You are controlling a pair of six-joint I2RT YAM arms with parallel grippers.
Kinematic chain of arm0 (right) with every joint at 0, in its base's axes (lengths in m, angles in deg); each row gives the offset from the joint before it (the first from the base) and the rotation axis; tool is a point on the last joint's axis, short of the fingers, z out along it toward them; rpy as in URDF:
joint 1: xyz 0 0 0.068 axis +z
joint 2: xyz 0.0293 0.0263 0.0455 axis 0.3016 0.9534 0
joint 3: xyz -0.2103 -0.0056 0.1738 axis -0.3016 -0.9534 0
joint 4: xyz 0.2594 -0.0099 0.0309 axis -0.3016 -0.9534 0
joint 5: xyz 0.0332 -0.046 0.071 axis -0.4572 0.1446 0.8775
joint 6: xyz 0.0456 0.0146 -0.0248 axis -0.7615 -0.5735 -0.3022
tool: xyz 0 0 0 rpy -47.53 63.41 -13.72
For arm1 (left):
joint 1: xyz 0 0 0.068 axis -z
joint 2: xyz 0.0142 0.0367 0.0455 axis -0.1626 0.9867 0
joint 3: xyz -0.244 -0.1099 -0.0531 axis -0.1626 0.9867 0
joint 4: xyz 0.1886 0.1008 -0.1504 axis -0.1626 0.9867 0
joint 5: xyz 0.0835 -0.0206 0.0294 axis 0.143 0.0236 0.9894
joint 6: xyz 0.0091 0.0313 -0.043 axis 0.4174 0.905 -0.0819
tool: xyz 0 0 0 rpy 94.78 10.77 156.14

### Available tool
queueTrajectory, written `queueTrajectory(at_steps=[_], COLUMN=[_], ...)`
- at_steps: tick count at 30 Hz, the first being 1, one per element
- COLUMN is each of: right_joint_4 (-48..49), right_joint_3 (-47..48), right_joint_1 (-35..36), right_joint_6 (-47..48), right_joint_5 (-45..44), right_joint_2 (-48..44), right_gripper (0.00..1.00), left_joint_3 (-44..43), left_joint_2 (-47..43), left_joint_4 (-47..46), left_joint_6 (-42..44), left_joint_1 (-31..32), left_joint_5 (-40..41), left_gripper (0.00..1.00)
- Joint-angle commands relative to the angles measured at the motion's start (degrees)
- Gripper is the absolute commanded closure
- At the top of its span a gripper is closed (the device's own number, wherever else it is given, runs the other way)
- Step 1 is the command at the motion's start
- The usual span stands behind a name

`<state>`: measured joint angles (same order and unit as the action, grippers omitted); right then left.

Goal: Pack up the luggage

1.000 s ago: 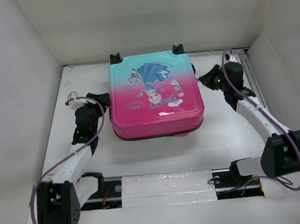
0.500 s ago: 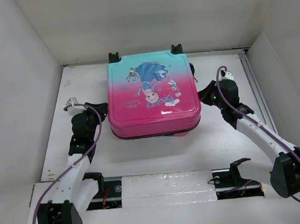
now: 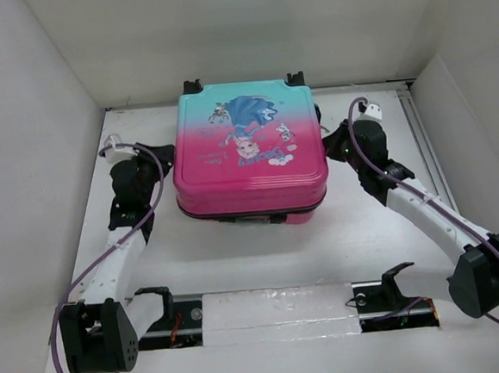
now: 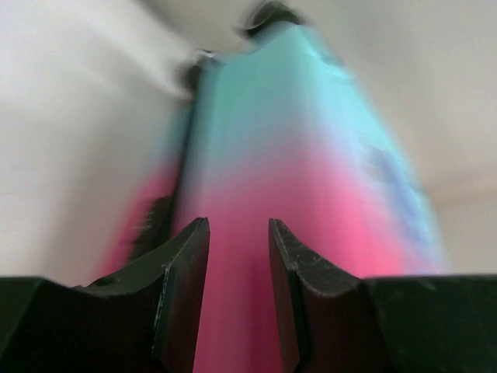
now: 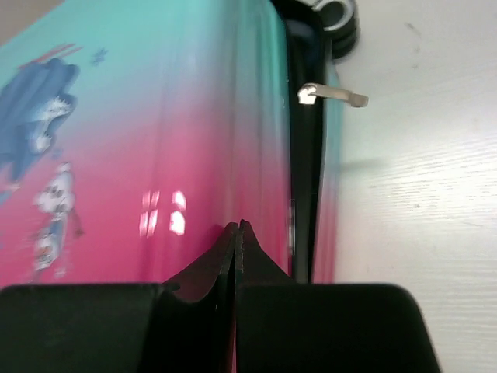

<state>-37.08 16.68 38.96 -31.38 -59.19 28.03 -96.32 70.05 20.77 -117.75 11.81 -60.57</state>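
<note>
The white table (image 3: 237, 248) carried 1 piece, the luggage (image 3: 249, 156), lying flat near the middle, printed shell up, wheels at the far end. A rail (image 3: 276, 310) ran along its near edge.

Luggage (image 3: 249, 160): turq-to-pink gradient w/ blue cartoon print; blk zip trim (image 5: 301, 155).

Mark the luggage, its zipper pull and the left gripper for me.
luggage (image 3: 247, 152): top external view, middle of the printed lid.
zipper pull (image 5: 334, 95): right wrist view, middle of the silver tab.
left gripper (image 4: 237, 233): left wrist view, gap midway between its fingertips.
</note>
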Motion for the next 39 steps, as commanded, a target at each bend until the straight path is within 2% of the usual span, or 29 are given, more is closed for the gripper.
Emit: queueTrajectory(at_steps=[1,4,10,13,14,16,17,19,23,25,26,28,29,30,32,33,34,35,36,37,38,39], right_joint_4=[2.92,2.92,4.23,4.24,4.24,4.24,4.24,4.24,4.86,7.91,9.07,12.22,15.55,16.62,18.30,18.31,18.31,19.18,19.88,21.11,22.60,25.14], right_joint_3=[3.11,3.12,-3.03,-4.70,-5.23,-7.42,-8.13,-10.67,-16.72,-20.24,-23.83,-27.02,-28.07,-28.69,-29.23,-29.23,-29.23,-29.23,-29.92,-31.24,-31.77,-31.78], right_joint_1=[8.91,9.44,9.44,9.44,8.92,8.30,8.30,7.77,9.18,9.88,9.88,9.88,8.49,7.95,7.42,7.42,6.90,6.89,6.89,6.37,6.36,5.58], right_joint_6=[-2.28,-2.28,-2.19,-2.19,-2.19,-2.19,-2.19,-1.32,0.89,2.72,2.73,2.73,3.43,3.43,3.96,5.09,5.63,6.33,6.86,6.86,7.64,7.65], right_joint_5=[11.85,10.81,10.97,9.84,9.31,7.38,6.85,6.32,8.33,9.82,10.62,12.46,16.56,18.34,21.16,23.69,24.33,24.33,24.33,24.33,25.99,27.22], right_joint_2=[1.65,2.96,4.11,4.11,2.72,0.43,-2.36,-5.45,-13.27,-16.97,-17.76,-18.91,-18.91,-18.91,-18.39,-18.39,-18.39,-18.39,-19.08,-19.09,-18.39,-17.60], right_gripper=[1.00,1.00,1.00,1.00,1.00,0.95,0.89,0.84,0.80,0.75,0.75,0.73,0.73,0.73,0.70,0.68,0.68,0.67,0.65,0.64,0.64,0.64], left_joint_3=[-6.60,-6.61,-0.11,-0.10,-0.10,-1.76,-2.64,-5.80,-9.86,-10.73,-13.00,-18.53,-27.70,-33.62,-48.45,-61.32,-63.45,-62.34,-54.24,-48.24,-42.00,-36.20], left_joint_2=[0.95,1.57,-0.35,-2.02,-2.81,-6.14,-7.21,-9.75,-11.08,-9.69,-8.37,-0.57,3.12,11.42,20.86,26.83,26.88,25.58,22.87,15.19,11.19,7.93], left_joint_4=[-8.52,-8.52,-8.52,-6.94,-5.89,-5.27,-4.05,-3.51,-2.02,-2.01,-2.01,-0.10,1.57,3.42,15.60,19.83,21.44,19.54,16.82,13.66,7.37,5.91], left_joint_6=[-3.41,-3.42,-3.42,-1.84,-1.83,-0.35,0.18,1.94,5.28,7.30,9.40,12.48,14.15,20.08,26.61,28.64,32.06,32.79,32.80,31.58,30.17,27.55], left_joint_1=[4.40,4.40,4.40,4.40,4.40,4.40,4.40,4.40,4.40,5.27,6.58,13.68,17.19,26.02,34.24,37.41,42.75,44.63,45.61,46.14,47.10,48.24], left_joint_5=[-17.88,-16.75,-12.35,-10.50,-10.50,-8.75,-8.74,-8.74,-15.31,-18.13,-16.84,-13.85,-6.35,-1.06,9.32,16.68,19.71,21.83,21.59,20.28,19.05,18.43], left_gripper=[0.67,0.66,0.66,0.62,0.58,0.49,0.45,0.42,0.43,0.44,0.44,0.44,0.44,0.43,0.41,0.41,0.41,0.41,0.43,0.44,0.46,0.48])
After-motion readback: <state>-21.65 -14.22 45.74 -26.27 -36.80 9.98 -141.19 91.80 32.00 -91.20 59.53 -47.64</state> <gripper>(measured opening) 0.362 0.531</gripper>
